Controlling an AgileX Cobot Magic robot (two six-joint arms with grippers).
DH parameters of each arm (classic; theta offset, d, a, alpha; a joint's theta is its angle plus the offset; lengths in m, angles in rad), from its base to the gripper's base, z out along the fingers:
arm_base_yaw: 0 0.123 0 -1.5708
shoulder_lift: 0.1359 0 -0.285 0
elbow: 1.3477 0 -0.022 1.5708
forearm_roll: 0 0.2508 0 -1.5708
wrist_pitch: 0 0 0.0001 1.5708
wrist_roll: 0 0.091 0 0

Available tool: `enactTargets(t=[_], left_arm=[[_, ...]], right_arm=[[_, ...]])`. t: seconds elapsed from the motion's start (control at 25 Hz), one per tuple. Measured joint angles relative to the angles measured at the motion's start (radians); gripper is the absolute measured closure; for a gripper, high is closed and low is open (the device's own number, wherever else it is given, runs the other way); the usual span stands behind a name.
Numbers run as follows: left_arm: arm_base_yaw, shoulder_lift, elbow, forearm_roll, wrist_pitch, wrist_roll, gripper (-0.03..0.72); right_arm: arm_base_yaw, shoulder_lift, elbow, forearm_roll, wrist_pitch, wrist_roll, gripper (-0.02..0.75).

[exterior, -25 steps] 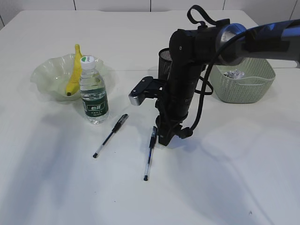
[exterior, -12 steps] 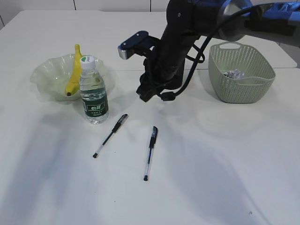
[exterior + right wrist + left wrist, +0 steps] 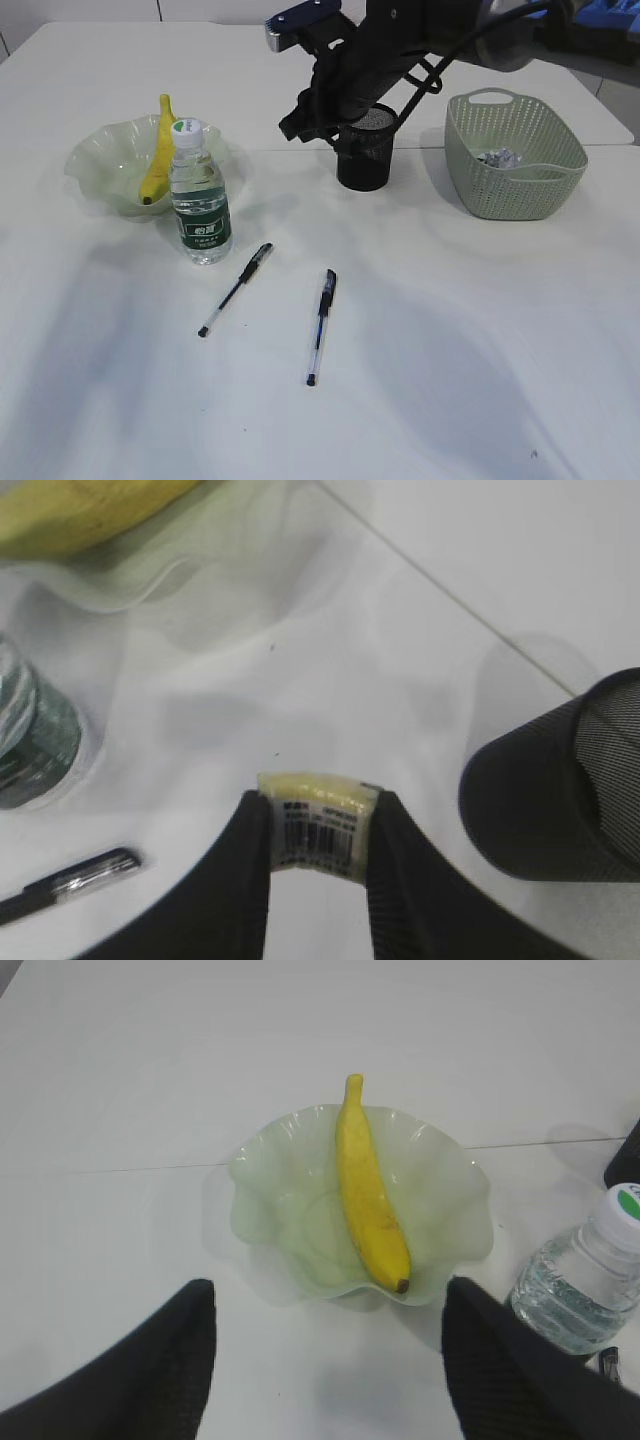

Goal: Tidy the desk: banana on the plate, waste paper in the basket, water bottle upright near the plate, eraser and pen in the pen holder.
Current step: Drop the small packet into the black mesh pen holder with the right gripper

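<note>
My right gripper [image 3: 318, 830] is shut on a yellowish eraser [image 3: 318, 825] with a barcode label, held in the air left of the black mesh pen holder [image 3: 365, 150], which also shows in the right wrist view [image 3: 560, 780]. In the exterior view the gripper [image 3: 300, 115] hangs by the holder's rim. Two pens [image 3: 236, 288] [image 3: 320, 324] lie on the table. The banana [image 3: 157, 160] lies on the green plate [image 3: 95, 165]. The water bottle [image 3: 200, 195] stands upright beside the plate. My left gripper [image 3: 325, 1360] is open and empty above the table in front of the plate [image 3: 440, 1220] and banana [image 3: 368, 1195].
A green basket [image 3: 515, 165] with crumpled paper [image 3: 498, 158] inside stands at the right. The right arm stretches over the table's back from the right. The table is white, with bare surface in front of the pens.
My right arm has risen from the table near the right pen and swung back and up, carrying the eraser to beside the pen holder. The pens, bottle and plate have not moved.
</note>
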Motion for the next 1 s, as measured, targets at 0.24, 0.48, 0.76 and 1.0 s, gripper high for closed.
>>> enactTargets(t=[0.24, 0.48, 0.76, 1.0], left_arm=[[0.000, 0.000, 0.000, 0.000, 0.000, 0.000, 0.192], [0.000, 0.000, 0.000, 0.000, 0.000, 0.000, 0.192], [0.000, 0.000, 0.000, 0.000, 0.000, 0.000, 0.193], [0.000, 0.000, 0.000, 0.000, 0.013, 0.000, 0.193]], right_arm=[[-0.060, 0.002, 0.000, -0.002, -0.118, 0.099, 0.561], [-0.097, 0.004, -0.002, -0.002, -0.228, 0.133, 0.562], [-0.129, 0.004, -0.002, -0.002, -0.355, 0.152, 0.563], [-0.150, 0.010, -0.002, 0.000, -0.404, 0.159, 0.564]])
